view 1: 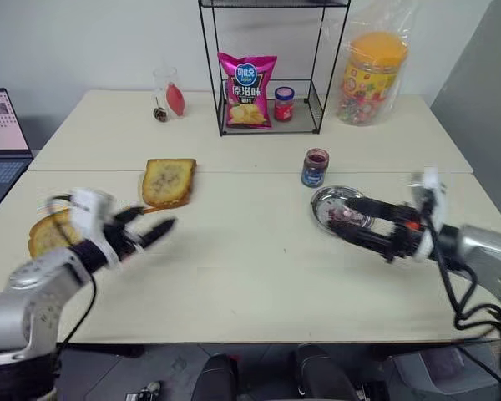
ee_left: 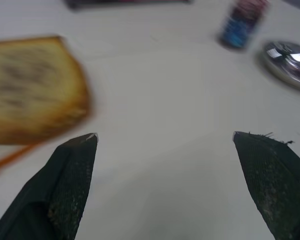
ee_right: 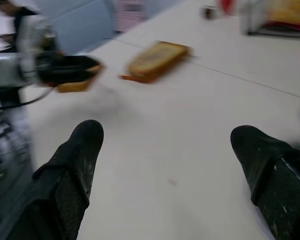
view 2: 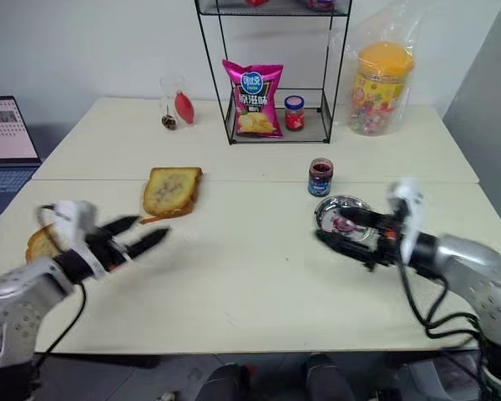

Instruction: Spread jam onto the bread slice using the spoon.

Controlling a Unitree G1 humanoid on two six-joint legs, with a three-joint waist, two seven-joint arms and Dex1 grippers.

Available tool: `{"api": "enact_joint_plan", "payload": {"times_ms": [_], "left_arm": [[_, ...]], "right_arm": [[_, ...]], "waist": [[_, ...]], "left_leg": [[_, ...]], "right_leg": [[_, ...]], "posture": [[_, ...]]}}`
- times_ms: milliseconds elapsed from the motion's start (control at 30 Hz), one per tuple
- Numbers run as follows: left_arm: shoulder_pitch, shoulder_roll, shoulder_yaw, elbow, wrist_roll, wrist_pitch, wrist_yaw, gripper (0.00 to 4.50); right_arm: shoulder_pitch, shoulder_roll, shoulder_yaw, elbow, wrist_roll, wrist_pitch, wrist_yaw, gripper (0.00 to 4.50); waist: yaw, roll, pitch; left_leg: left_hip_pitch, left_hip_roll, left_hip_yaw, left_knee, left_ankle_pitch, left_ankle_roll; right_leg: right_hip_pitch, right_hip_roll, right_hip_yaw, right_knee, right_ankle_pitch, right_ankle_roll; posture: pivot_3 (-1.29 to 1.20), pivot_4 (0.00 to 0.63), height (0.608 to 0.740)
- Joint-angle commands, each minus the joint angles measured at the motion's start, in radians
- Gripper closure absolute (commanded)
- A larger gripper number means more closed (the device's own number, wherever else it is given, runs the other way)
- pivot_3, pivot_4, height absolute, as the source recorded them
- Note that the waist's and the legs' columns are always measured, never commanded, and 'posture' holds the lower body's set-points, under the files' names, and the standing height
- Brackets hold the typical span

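The bread slice lies near the table's left edge, partly hidden behind my left arm. My left gripper hovers open and empty just right of it, fingers pointing toward the table's middle. A second, paler toast lies beyond that gripper, with an orange strip under it. The small glass jar of dark jam stands right of centre. In front of it sits a shiny metal dish with a reddish smear. My right gripper hangs open over that dish, holding nothing. The spoon is hidden.
A black wire rack at the back holds a pink crisp bag and a blue-lidded jar. A big orange-lidded jar in plastic stands back right, a glass back left, and a laptop off the left edge.
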Motion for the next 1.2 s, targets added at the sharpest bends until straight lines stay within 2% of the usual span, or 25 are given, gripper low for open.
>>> {"api": "enact_joint_plan", "payload": {"times_ms": [33,200,333,533,767,1000,1100,1200], "left_arm": [[-0.055,-0.003,0.154,0.172,0.127,-0.123,0.234,0.0],[-0.06,0.0,0.253,0.283,0.168,-0.166,0.363,0.0],[-0.02,-0.027,0.33,0.34,0.135,-0.126,0.41,0.0],[-0.003,-0.068,0.324,0.348,0.04,-0.048,0.341,0.0],[-0.112,-0.024,0.264,0.567,0.057,-0.022,0.308,0.0],[-0.165,-0.033,0.249,0.604,0.02,0.041,0.297,0.0],[-0.161,-0.039,0.254,0.578,0.006,0.073,0.301,0.48],[-0.156,-0.048,0.266,0.562,0.005,0.081,0.327,1.22]], "right_arm": [[-0.151,0.096,0.182,0.053,-0.06,-0.045,0.047,0.05],[-0.195,0.113,0.27,0.127,-0.137,-0.115,0.141,0.05],[-0.199,0.135,0.318,0.169,-0.203,-0.172,0.164,0.05],[-0.196,0.142,0.335,0.191,-0.249,-0.213,0.2,0.05],[-0.226,0.18,0.308,0.189,-0.244,-0.19,0.162,0.05],[-0.202,0.167,0.277,0.159,-0.237,-0.174,0.131,0.05],[-0.198,0.168,0.268,0.139,-0.227,-0.158,0.118,0.0],[-0.195,0.169,0.262,0.135,-0.229,-0.152,0.111,0.0]], "waist": [[0.003,0.0,0.0],[0.01,-0.005,-0.002],[0.013,-0.007,-0.003],[0.019,-0.01,-0.004],[0.019,-0.012,-0.006],[0.027,-0.011,-0.006],[0.028,-0.011,-0.006],[0.029,-0.011,-0.006]], "left_leg": [[-0.002,0.0,0.001,0.0,0.0,0.0],[-0.008,-0.002,0.001,0.002,-0.001,-0.001],[-0.009,-0.005,0.0,0.002,-0.001,-0.002],[-0.009,-0.005,-0.002,0.003,-0.001,-0.002],[-0.005,-0.005,-0.002,0.003,0.0,-0.001],[-0.005,-0.005,-0.001,0.002,0.0,-0.001],[-0.005,-0.005,-0.001,0.002,0.0,-0.001],[-0.005,-0.005,-0.001,0.002,0.0,-0.001]], "right_leg": [[-0.002,0.0,0.0,0.0,0.0,0.0],[-0.005,-0.004,-0.001,-0.003,0.0,0.001],[-0.005,-0.008,-0.002,-0.003,0.001,-0.001],[-0.004,-0.008,-0.004,-0.001,0.001,0.001],[-0.002,-0.006,-0.004,0.0,0.001,0.001],[-0.002,-0.007,-0.003,0.0,0.001,0.001],[-0.002,-0.007,-0.003,0.0,0.001,0.001],[-0.002,-0.008,-0.003,0.0,0.001,0.001]], "posture": [[0.0,0.15,0.74],[0.0,0.15,0.74],[0.0,0.15,0.74],[0.0,0.15,0.74],[0.0,0.15,0.74],[0.0,0.15,0.74],[0.0,0.15,0.74],[0.0,0.15,0.74]]}}
